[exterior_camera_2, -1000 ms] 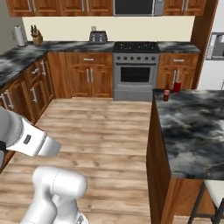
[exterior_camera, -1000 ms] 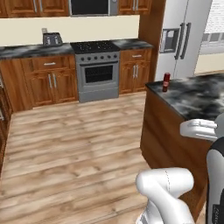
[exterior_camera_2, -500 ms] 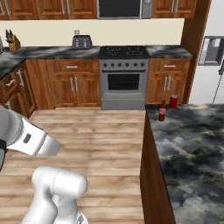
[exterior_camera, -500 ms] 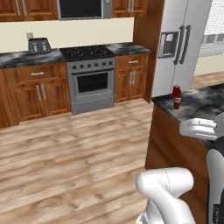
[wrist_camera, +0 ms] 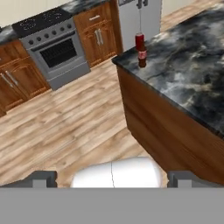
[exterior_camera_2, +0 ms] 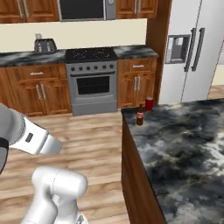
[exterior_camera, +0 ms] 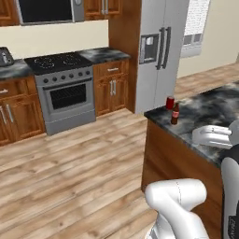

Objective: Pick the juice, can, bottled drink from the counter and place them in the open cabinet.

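Jaws spread wide and empty on the two-finger gripper, small red can and slim dark brown bottle are set touching-close at the black marbled counter's far corner, so one could be toppled when the other is grasped.

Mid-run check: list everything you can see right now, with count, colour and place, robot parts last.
bottled drink: one, dark brown with red label, near the counter's corner, beside the can
can: one, red, at the counter's corner, just behind the bottled drink
counter: one, black and grey marbled top on brown wood, right of the floor
stove: one, grey with dark top, against the far wall
toaster: one, grey, on the far worktop left of the stove
microwave: one, dark, above the stove
fridge: one, silver, right of the stove run
cabinets: several, brown wood, flanking the stove
floor: light wood planks
gripper: one, dark fingertips set wide apart, open, holding nothing
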{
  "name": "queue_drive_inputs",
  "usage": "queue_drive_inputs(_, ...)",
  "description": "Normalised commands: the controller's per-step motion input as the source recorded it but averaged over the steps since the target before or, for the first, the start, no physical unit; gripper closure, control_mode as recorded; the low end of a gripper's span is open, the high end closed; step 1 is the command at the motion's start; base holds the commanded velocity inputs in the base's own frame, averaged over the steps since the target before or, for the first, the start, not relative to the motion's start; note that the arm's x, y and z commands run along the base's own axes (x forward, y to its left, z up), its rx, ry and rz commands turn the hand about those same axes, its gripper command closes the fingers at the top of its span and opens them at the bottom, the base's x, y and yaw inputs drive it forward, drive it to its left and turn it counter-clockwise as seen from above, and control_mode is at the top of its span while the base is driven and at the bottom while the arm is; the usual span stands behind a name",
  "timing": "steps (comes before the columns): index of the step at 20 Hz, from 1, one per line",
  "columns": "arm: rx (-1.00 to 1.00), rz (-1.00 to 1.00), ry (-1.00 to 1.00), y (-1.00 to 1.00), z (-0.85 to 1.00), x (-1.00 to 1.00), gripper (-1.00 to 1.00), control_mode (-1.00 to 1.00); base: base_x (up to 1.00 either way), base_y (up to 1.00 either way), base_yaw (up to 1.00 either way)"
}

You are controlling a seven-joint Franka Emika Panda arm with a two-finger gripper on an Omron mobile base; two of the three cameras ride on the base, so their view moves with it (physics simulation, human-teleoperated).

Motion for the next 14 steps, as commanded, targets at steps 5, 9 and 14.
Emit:
queue_drive_inputs(5,0.00,0.00,0.00,0.00,0.00,0.00,-1.00,1.00,0.34,-0.10,-0.40)
queue_drive_inputs(9,0.00,0.00,0.00,0.00,0.00,0.00,-1.00,1.00,0.20,0.00,-0.34)
queue_drive_inputs(14,0.00,0.00,0.00,0.00,0.00,0.00,-1.00,1.00,0.82,0.19,-0.19)
